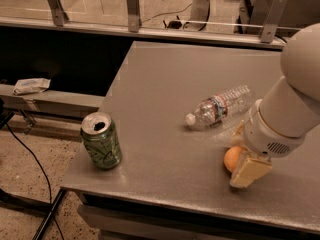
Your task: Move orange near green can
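The orange (231, 159) is a small round fruit on the grey table (165, 94), at the front right, partly hidden by my gripper. The green can (101, 140) stands upright near the table's front left corner, silver top with the tab opening showing. My gripper (245, 164) comes down from the white arm (287, 109) on the right and sits right at the orange, its pale near finger (250, 171) just right of and in front of the fruit. The far finger is partly hidden behind the fruit.
A clear plastic water bottle (217, 106) lies on its side between the can and my arm, cap pointing left. Metal railing posts (132, 6) stand behind the table's far edge. The table's left edge drops to a lower ledge and floor.
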Controlling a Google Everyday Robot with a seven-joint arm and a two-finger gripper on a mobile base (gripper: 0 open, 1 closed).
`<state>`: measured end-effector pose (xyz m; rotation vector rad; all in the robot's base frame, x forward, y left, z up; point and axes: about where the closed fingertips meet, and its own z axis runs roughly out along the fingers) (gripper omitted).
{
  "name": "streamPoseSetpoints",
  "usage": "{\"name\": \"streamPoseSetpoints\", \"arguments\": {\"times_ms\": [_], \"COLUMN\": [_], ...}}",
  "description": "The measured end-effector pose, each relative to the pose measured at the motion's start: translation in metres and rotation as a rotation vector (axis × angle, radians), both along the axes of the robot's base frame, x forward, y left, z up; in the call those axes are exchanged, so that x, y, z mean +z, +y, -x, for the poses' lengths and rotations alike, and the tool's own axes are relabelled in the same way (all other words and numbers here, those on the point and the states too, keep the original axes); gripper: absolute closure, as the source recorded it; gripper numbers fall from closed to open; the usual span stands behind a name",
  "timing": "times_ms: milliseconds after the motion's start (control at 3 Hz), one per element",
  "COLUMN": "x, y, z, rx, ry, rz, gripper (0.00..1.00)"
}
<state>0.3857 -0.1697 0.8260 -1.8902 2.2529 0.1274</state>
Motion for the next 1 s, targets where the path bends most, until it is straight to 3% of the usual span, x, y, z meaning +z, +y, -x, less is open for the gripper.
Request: {"name": "streamPoseSetpoints", "arguments": {"times_ms": [333,667,1000], "x": [0.001,0.02,0.037], "y": [0.002,0.008,0.048], "z": [-0.002,-0.009,-0.009], "rx": [0.0,-0.004,0.054], "ry": [-0.002,-0.019,-0.023], "rz": [-0.018,-0.103,-0.235], "gripper": [0.68,0.91,1.0]}}
